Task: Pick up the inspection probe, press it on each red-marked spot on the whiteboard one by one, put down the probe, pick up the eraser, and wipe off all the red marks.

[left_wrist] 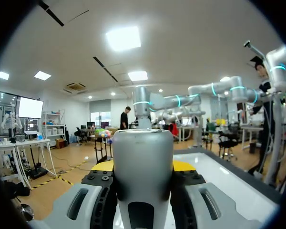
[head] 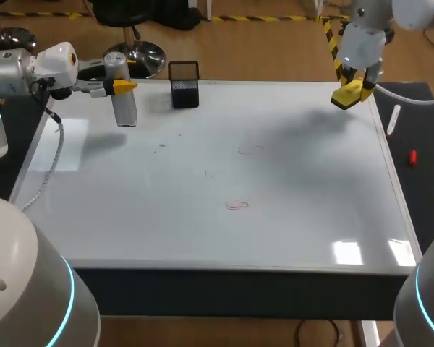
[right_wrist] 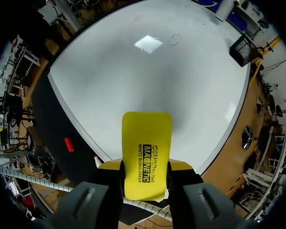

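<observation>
The left jaws pinch an upright silver-grey cylindrical probe (head: pixel 123 101) at the 10 o'clock corner of the white whiteboard (head: pixel 311 217), with a black mesh pen cup (head: pixel 184 85) at 11. The right jaws pinch a yellow block eraser (head: pixel 349 94) at 2 o'clock. A red scribbled mark (head: pixel 236 205) lies near the centre, and a fainter red outline (head: pixel 250 150) lies at its 12 o'clock.

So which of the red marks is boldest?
The red oval nearest the whiteboard's front edge; the mark behind it is only a faint outline.

One probe (head: pixel 124 107), one eraser (head: pixel 351 95), two red marks (head: pixel 237 206).
</observation>
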You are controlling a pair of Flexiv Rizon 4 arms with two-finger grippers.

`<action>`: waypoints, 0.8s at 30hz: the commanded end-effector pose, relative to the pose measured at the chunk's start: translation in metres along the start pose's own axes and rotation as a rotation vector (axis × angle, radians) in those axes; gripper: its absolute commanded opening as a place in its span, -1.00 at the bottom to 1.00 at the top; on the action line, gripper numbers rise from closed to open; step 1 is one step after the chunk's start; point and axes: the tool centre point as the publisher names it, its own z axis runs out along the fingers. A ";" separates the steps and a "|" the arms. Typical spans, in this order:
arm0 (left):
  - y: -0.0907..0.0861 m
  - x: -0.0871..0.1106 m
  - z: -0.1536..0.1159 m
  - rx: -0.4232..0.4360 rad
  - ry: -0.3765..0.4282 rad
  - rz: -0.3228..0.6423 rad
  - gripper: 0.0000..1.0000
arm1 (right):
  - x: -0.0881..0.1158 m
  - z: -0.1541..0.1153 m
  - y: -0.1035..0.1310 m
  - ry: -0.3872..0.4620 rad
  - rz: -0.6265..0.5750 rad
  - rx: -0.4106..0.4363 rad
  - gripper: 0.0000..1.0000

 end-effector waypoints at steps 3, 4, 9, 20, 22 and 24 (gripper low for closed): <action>-0.002 0.001 0.000 -0.002 -0.002 0.001 -1.00 | -0.002 -0.001 -0.002 0.011 -0.001 -0.001 -1.00; -0.002 0.001 0.000 -0.002 -0.002 0.001 -1.00 | -0.002 -0.001 -0.002 0.011 -0.001 -0.001 -1.00; -0.002 0.001 0.000 -0.002 -0.002 0.001 -1.00 | -0.002 -0.001 -0.002 0.011 -0.001 -0.001 -1.00; -0.011 0.006 0.009 -0.001 0.020 0.026 -1.00 | -0.002 -0.001 -0.002 0.011 -0.001 -0.001 -1.00; -0.015 0.014 0.019 -0.009 0.038 0.036 -1.00 | -0.002 -0.001 -0.002 0.011 -0.001 -0.001 -1.00; -0.018 0.024 0.030 0.003 0.062 0.037 -1.00 | -0.002 -0.001 -0.002 0.011 -0.001 -0.001 -1.00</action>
